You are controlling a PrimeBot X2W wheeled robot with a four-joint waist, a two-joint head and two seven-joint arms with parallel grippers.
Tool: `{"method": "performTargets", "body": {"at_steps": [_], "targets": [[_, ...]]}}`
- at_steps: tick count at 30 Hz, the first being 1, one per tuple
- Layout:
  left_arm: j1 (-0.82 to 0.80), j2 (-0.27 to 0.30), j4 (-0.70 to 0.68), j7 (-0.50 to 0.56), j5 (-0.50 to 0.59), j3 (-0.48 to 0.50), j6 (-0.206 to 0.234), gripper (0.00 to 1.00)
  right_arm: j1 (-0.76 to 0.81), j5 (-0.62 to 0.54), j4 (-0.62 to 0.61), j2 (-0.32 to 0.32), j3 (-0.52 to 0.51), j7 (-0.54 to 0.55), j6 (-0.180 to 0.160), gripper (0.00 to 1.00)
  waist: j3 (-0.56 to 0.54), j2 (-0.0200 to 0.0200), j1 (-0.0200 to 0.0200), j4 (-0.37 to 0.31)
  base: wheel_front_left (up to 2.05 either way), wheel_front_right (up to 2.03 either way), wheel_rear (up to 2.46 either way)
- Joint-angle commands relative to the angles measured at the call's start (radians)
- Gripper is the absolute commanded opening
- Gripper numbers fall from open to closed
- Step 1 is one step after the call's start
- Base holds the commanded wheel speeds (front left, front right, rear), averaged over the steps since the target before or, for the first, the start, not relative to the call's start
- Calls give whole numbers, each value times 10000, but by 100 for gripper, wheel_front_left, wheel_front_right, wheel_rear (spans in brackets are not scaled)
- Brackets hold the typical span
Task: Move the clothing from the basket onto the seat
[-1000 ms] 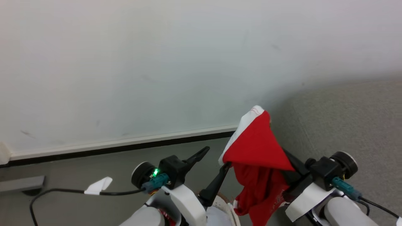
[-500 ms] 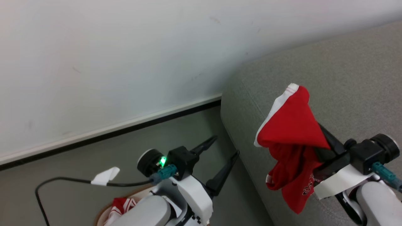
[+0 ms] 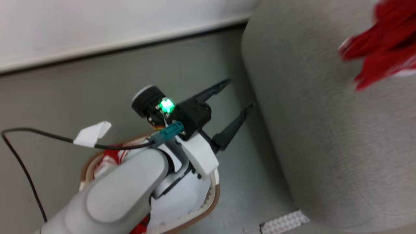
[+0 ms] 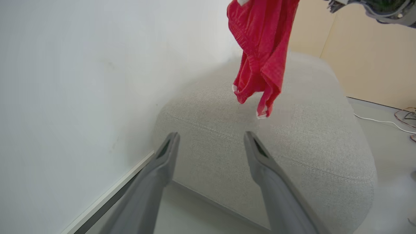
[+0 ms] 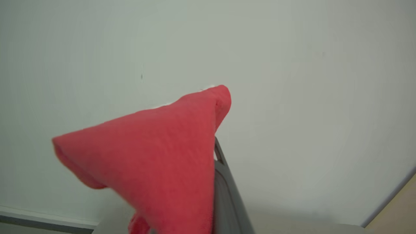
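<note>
Upholstery on the seat (image 4: pixel 292 152) is coarse grey weave, round-cornered, with a stitched seam. Beside it stands the oval perforated basket (image 3: pixel 213 198), brown-rimmed. Soft red clothing (image 4: pixel 260 58) hangs long-axis downward above the seat, draped over the right gripper (image 5: pixel 216 145), which pinches it. The left gripper (image 3: pixel 240 93) gapes wide, empty, above the floor between the basket and the seat.

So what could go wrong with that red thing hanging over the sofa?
The red garment is draped over the right gripper, so it might cling when the fingers open.
It hangs high above the seat; dropped from there, it could land bunched or slide off the rounded edge.
The left arm over the basket may block the next pick.
</note>
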Motion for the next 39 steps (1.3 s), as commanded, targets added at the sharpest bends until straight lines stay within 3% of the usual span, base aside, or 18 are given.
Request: {"method": "performTargets", "body": {"at_steps": [1,6,11,17,18,19,20,23,30,39], "targets": [[-276,47,-77,22,172,68,-38,100,-489,-154,177,-244,-304,123,-28,0,1452,0,-4,915,0,0,0],[-820,-53,-378,-185,198,384,148,100,-1897,-766,865,-1223,-1228,627,-28,0,2551,0,-4,1653,0,0,0],[-971,-7,-626,-356,183,597,314,100,-2312,-1247,2146,-1988,-2449,1004,-28,0,3377,0,-4,2322,0,0,0],[-655,311,-553,-507,130,726,427,100,-1825,-1932,3848,-1621,-3701,953,-28,0,3657,0,-4,2521,0,0,0],[-480,448,-530,-575,85,753,476,100,-1706,-2195,4281,-1464,-3977,779,-28,23,3595,0,-4,2501,0,0,0],[-480,448,-530,-575,85,753,476,100,-1706,-2195,4281,-1464,-3977,779,-28,23,3595,0,-4,2501,0,0,0],[-390,523,-534,-587,48,775,511,100,-1641,-2378,4434,-1433,-4049,659,-28,100,3547,0,-4,2473,0,0,0],[-136,697,-504,-674,-101,871,582,100,-1488,-2615,4871,-1160,-4188,410,-28,100,3335,0,-4,2360,0,0,0],[392,1003,-260,-958,-319,1126,822,100,-779,-2443,4894,-759,-3448,-351,-28,100,2384,0,-4,1953,0,0,0],[1879,1308,508,-1779,-967,1650,1395,100,1314,-2063,3420,-2,-2207,-700,-28,100,166,0,-4,1668,0,0,0]]}}
